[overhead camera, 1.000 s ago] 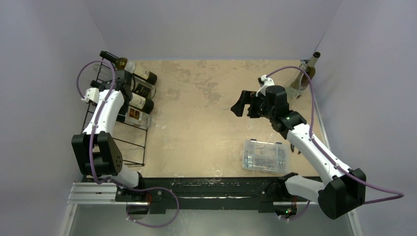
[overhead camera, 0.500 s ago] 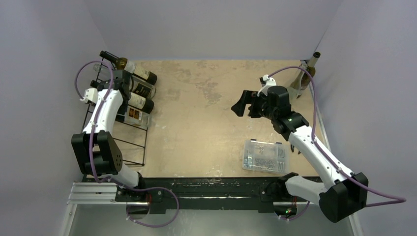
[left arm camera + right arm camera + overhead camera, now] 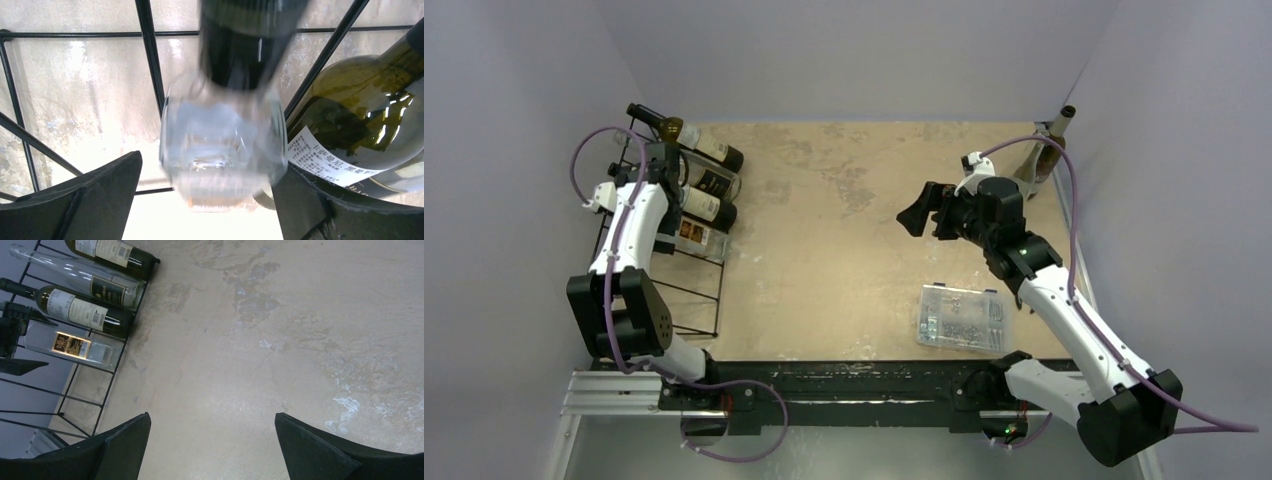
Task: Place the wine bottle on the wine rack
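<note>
The black wire wine rack point(image 3: 686, 292) stands at the left and also shows in the right wrist view point(image 3: 82, 401). Several bottles lie on it. My left gripper point(image 3: 666, 170) is open over the rack. Its fingers point(image 3: 95, 200) stand on either side of the neck end of a clear bottle point(image 3: 222, 150) with a dark neck and a gold label point(image 3: 70, 345). There is a gap at the left finger. A green bottle with a white label point(image 3: 360, 115) lies beside it. Another wine bottle point(image 3: 1048, 150) stands upright in the far right corner. My right gripper point(image 3: 919, 210) is open and empty above the table point(image 3: 212, 440).
A clear plastic box point(image 3: 964, 317) of small parts sits on the table near the right arm. Grey walls close in the back and both sides. The tan tabletop point(image 3: 824, 240) lies between the rack and the right arm.
My left gripper has opened wider over the rack; the clear bottle looks blurred in its view. My right arm has risen a little, still open.
</note>
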Motion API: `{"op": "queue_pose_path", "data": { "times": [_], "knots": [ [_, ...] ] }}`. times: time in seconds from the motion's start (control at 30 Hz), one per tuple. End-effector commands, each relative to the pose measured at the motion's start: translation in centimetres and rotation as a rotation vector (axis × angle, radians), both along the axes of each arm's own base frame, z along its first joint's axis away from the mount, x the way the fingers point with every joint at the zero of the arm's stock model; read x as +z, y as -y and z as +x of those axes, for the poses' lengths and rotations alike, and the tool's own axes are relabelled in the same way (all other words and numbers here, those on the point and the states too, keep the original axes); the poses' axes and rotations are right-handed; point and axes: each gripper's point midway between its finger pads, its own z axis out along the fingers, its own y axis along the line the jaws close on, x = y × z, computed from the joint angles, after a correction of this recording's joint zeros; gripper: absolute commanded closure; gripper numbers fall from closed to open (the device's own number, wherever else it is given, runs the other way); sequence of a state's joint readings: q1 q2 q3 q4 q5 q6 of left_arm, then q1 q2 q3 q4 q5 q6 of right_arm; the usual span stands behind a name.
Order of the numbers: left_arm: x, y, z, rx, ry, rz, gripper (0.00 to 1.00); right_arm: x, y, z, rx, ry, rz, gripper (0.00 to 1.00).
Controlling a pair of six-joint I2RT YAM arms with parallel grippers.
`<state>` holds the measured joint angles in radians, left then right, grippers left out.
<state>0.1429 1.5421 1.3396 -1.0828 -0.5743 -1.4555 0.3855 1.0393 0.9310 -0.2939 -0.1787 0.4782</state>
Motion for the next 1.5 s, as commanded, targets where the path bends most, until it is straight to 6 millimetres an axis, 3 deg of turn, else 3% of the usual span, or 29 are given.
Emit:
{"op": "queue_pose_path", "data": {
  "times": [0.0,0.27,0.53,0.77,0.93,1.0,1.1,1.3,1.47],
  "knots": [
    [2.3,0.3,-0.6,-0.042,0.044,-0.014,0.01,0.8,-0.1,-0.6,0.008,0.011,0.026,0.01],
    [4.5,1.0,-1.6,-0.107,0.108,-0.027,0.00,1.4,0.2,-1.3,-0.007,0.015,0.052,0.01],
    [5.4,4.5,-2.5,-0.322,0.234,-0.118,0.00,1.5,0.5,-2.0,-0.023,-0.003,0.074,0.01],
    [7.3,9.5,-1.2,-0.694,0.371,-0.207,0.00,1.6,0.6,-3.1,-0.031,-0.042,0.102,0.01],
    [9.6,11.4,-0.4,-0.945,0.424,-0.105,0.00,2.0,1.2,-3.7,-0.078,-0.040,0.145,0.01],
    [10.9,13.8,0.1,-1.152,0.502,-0.054,0.00,2.2,1.5,-3.8,-0.101,-0.046,0.151,0.01],
    [11.8,17.5,-0.2,-1.390,0.642,-0.015,0.00,2.2,2.9,-3.5,-0.143,-0.050,0.053,0.01],
    [11.9,22.2,-2.2,-1.656,0.705,-0.071,0.00,2.1,6.9,-1.8,-0.308,-0.053,-0.164,0.01],
    [12.6,23.7,-3.6,-1.757,0.705,-0.072,0.00,4.0,9.9,0.8,-0.456,-0.023,-0.296,0.01]
  ]
}}
